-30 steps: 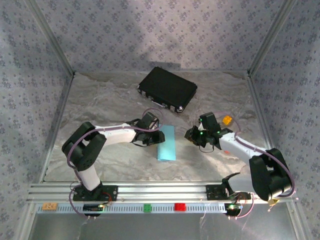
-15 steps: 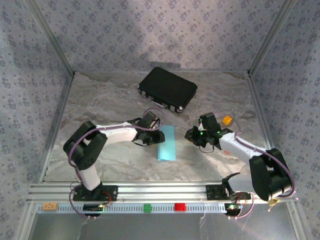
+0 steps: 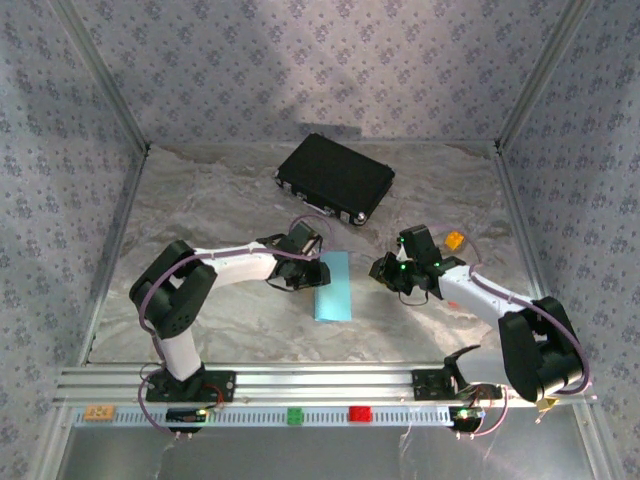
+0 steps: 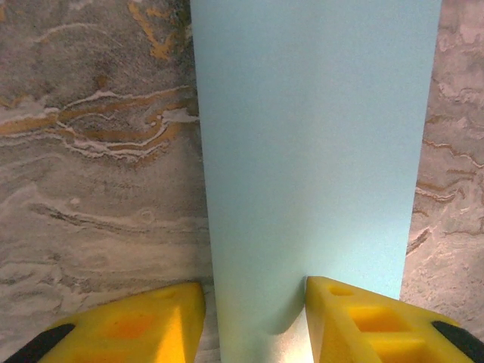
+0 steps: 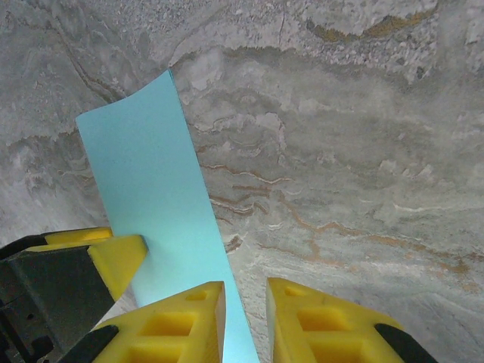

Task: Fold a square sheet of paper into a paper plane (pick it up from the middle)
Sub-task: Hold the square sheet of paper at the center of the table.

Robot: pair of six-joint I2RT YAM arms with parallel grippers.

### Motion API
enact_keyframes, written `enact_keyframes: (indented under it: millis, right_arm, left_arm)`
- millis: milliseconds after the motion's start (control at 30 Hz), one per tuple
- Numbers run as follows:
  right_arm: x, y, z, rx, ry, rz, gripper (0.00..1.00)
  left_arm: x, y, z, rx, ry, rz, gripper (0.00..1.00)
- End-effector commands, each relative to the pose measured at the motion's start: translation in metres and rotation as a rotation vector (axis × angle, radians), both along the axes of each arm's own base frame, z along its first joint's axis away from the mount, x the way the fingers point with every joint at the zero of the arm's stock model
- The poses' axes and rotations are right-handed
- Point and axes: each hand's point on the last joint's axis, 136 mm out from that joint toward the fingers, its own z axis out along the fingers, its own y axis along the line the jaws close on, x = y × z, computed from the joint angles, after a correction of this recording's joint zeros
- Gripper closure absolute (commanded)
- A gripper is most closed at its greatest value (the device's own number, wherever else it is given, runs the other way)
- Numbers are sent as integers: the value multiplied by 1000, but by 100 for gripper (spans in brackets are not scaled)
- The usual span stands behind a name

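– Square sheet of paper (image 3: 333,286): how does it look?
– Light blue, plain, matte. The outline reads as a long narrow rectangle, not a square. It lies flat mid-table on the marbled table (image 3: 200,210), long side running away from the arm bases. Edges are straight, and the face is smooth in the left wrist view, with no crease line there. Can't tell how many layers.
– Ok, left to right, quick.
– Left gripper (image 3: 312,272) sits at the paper's left long edge, toward the far end. In its own view the yellow fingers (image 4: 151,318) stand spread, one over bare table, the other over the paper, with blue showing in the gap. Released, not clamped. Can't tell if the tips touch the sheet.
– Then?
– The paper is between the two grippers. Right gripper (image 3: 380,268) is just right of it, not touching. In its wrist view the fingers (image 5: 178,318) have a slim gap with blue paper and bare table showing in it, grasping nothing.
– Anything else?
– Black hard case (image 3: 335,180) on the table beyond the paper, well apart. Small orange block (image 3: 454,240) near the right wrist.
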Motion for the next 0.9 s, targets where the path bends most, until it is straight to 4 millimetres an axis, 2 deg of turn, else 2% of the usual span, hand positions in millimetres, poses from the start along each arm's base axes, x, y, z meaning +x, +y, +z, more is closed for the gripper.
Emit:
enact_keyframes:
  millis: [0, 367, 867]
  right_arm:
    - [-4, -2, -1, -6, 4, 17, 77]
    - [-3, 6, -1, 13, -2, 43, 78]
    - [-3, 38, -4, 44, -7, 153, 86]
  left_arm:
    - [-8, 12, -33, 97, 31, -16, 58]
    - [-8, 13, -33, 101, 33, -14, 58]
    - [-8, 15, -34, 106, 29, -9, 58]
